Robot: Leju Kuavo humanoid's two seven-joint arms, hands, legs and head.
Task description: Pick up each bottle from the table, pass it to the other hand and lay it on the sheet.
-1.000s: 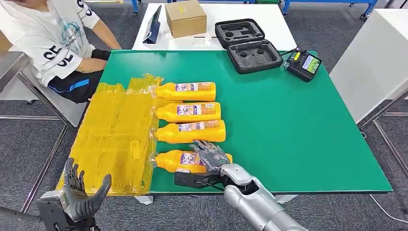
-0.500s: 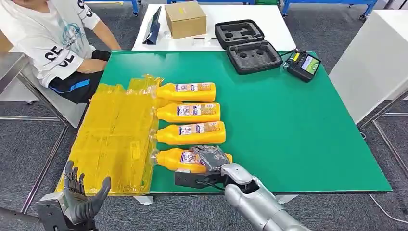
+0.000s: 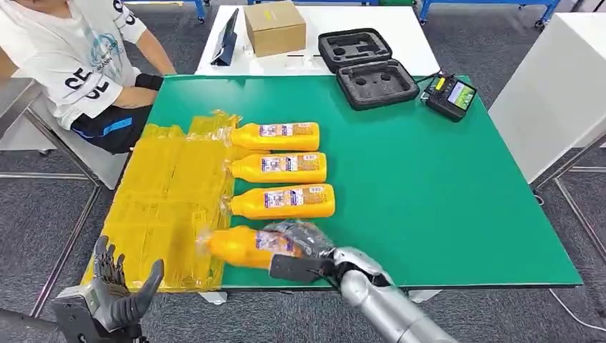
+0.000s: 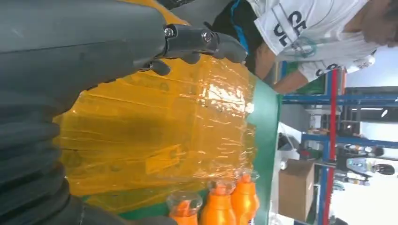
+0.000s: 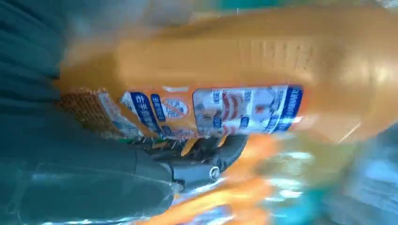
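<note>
Three orange bottles lie side by side on the green table (image 3: pixel 429 186): the far one (image 3: pixel 275 136), the middle one (image 3: pixel 282 167) and the nearer one (image 3: pixel 286 201), caps toward the yellow plastic sheet (image 3: pixel 168 200). My right hand (image 3: pixel 304 246) grips a fourth orange bottle (image 3: pixel 239 245) near the front edge, its cap end over the sheet's edge. The right wrist view shows this bottle (image 5: pixel 225 70) blurred, with my fingers (image 5: pixel 206 164) wrapped around it. My left hand (image 3: pixel 118 289) hangs open, fingers spread, below the table's front left corner. The left wrist view shows the sheet (image 4: pixel 155 136) and bottle caps (image 4: pixel 220 206).
A person in a white T-shirt (image 3: pixel 78 64) sits at the far left corner. A black foam case (image 3: pixel 368 68) and a small device (image 3: pixel 450 94) lie at the back of the table. A cardboard box (image 3: pixel 275 27) stands on the white table behind.
My right hand has closed around the nearest bottle and moved it left, so its cap end now reaches over the sheet. The left hand has barely moved.
</note>
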